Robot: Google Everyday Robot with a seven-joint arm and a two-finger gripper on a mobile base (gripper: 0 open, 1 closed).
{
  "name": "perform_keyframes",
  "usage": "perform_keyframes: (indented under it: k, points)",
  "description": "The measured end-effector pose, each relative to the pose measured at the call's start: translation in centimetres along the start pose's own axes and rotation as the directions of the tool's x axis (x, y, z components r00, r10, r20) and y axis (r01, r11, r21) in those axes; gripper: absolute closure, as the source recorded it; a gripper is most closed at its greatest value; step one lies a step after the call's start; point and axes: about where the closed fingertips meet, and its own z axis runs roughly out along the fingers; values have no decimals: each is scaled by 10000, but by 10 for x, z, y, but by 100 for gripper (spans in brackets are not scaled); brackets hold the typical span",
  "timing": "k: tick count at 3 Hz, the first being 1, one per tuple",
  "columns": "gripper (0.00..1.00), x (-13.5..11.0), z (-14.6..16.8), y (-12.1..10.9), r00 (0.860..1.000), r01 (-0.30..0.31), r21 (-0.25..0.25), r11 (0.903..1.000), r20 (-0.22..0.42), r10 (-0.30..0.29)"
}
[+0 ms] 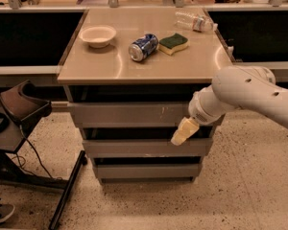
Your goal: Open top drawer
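Observation:
The top drawer [129, 114] is the widest grey flat front just under the tabletop, with white scuff marks right of centre; it sits closed or nearly so. Two narrower grey fronts [144, 147] lie below it. My gripper [182, 133], with cream-coloured fingers pointing down-left, hangs in front of the right part of the cabinet, at the lower edge of the top drawer and over the gap above the second front. The white arm [245, 92] reaches in from the right.
On the tabletop [96, 66] are a white bowl [98, 35], a blue can on its side [143, 47], a green-yellow sponge [173, 43] and a plastic bottle [194, 20]. A dark chair with cables [19, 114] stands at the left. Speckled floor surrounds the cabinet.

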Motion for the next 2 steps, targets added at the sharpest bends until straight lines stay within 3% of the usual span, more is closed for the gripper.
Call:
perform_keyframes:
  k: [2]
  points:
    - [0,2,19,-12,9997,-237,204,9995,-107,239]
